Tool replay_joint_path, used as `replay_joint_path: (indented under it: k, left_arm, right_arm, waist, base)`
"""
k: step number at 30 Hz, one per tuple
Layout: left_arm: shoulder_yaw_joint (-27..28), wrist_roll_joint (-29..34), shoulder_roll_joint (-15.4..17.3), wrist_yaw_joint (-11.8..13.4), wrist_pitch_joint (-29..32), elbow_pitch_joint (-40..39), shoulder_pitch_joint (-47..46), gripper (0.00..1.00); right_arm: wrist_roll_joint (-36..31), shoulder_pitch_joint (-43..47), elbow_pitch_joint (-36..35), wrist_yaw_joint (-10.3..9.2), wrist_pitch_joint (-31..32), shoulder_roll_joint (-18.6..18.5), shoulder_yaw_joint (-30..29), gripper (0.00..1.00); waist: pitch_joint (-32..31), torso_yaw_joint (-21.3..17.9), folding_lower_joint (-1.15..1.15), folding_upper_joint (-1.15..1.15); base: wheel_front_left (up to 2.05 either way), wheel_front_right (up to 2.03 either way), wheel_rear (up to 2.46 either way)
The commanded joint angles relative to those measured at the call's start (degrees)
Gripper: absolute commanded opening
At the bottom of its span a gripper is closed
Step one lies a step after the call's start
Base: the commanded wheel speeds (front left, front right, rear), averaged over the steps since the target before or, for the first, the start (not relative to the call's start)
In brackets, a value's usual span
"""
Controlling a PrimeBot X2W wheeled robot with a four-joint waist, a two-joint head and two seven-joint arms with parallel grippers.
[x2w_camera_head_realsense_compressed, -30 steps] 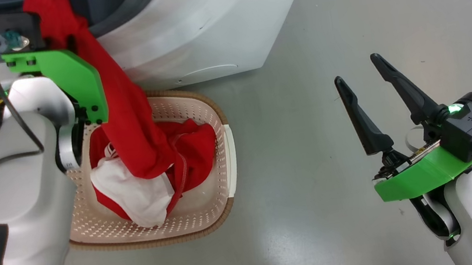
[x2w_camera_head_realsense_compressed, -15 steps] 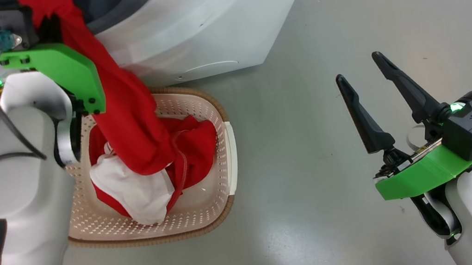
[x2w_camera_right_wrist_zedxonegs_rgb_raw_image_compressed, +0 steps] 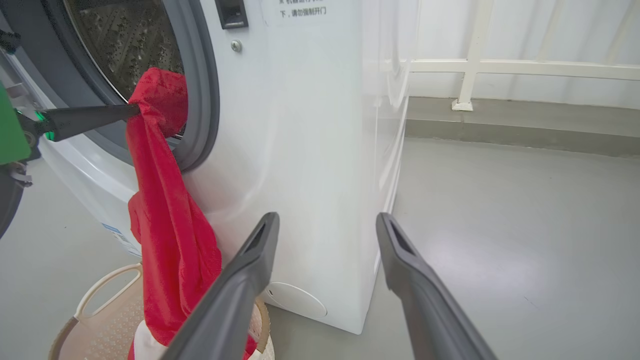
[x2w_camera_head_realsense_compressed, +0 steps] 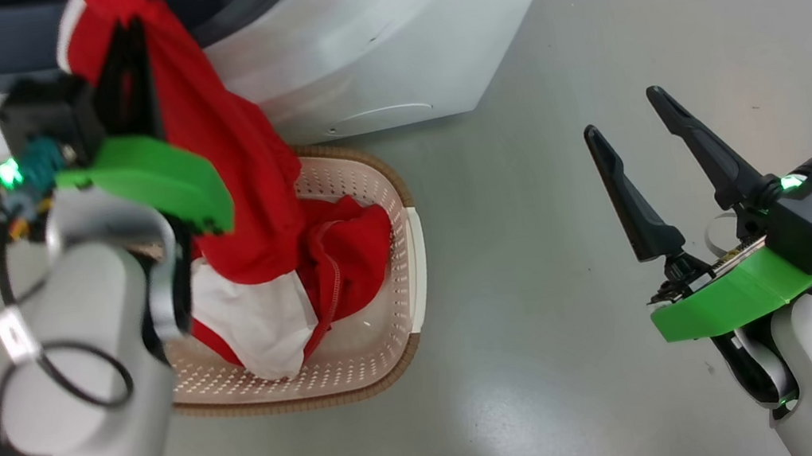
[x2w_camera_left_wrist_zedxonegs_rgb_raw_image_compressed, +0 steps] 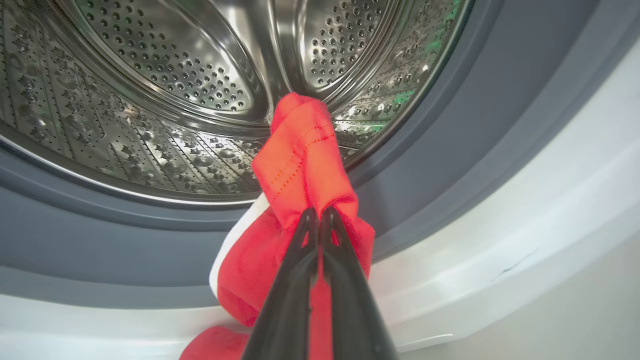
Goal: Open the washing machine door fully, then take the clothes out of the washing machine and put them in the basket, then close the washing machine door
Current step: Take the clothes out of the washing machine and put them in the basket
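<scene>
Head view hides a good part of the basket from me: my left forearm covers its left side, and the top of the washing machine runs off the frame. On the left wrist view the left gripper has its fingers pressed together on a fold of the clothes. The pinch sits at the mouth of the machine, over the grey rubber ring and in front of the steel drum. The fabric's lower end drops out of that picture.

The held piece is bright red with a stitched hem and a white edge. It hangs as a long strip down the machine's front into the basket, where more red and white cloth lies heaped. I cannot tell whether its tail rests on the heap.

The basket stands on the floor just beside the machine's base. My right gripper hangs spread wide and empty, well off to the right over bare floor. A white railing stands beyond the machine's side.
</scene>
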Motion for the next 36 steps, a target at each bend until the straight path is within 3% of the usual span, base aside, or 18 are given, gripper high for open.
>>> replay_joint_path:
  k: [1, 11, 16, 26, 36]
  left_arm:
    - [1.33, -0.15, 2.04, 0.96, -0.43, -3.67, 2.68, 0.0]
    - [0.18, -1.81, 2.38, 3.74, 4.61, -15.17, 14.58, 0.0]
    - [-0.39, -3.83, 1.84, 3.69, 6.92, -14.71, 18.74, 0.0]
    - [-0.85, -7.14, -1.51, 1.17, 6.38, 5.88, 17.27, 0.0]
    - [1.71, -12.7, -4.49, -4.05, 6.53, 31.86, 7.51, 0.0]
  right_arm:
    - [0.42, 1.24, -1.32, 0.28, -0.37, -0.17, 0.71, 1.0]
    - [0.56, 1.17, -1.4, 0.28, -0.37, -0.41, 0.85, 1.0]
    - [0.66, 0.71, -1.4, 0.28, -0.37, -0.42, 1.17, 1.0]
    - [1.21, -0.38, -1.3, 0.28, -0.37, 0.27, 2.08, 1.0]
    - [1.54, -1.24, -0.68, 0.28, -0.37, 0.77, 2.79, 1.0]
  waist:
    - [-0.29, 0.36, 0.0, 0.0]
    - [-0.69, 1.0, 0.0, 0.0]
    - [-0.18, 0.7, 0.0, 0.0]
    - [1.11, -1.35, 0.0, 0.0]
    - [1.65, -3.9, 0.0, 0.0]
  base:
    - [0.0, 0.0, 0.0]
    - [0.0, 0.0, 0.0]
    - [0.0, 0.0, 0.0]
    - [0.0, 0.0, 0.0]
    - [0.0, 0.0, 0.0]
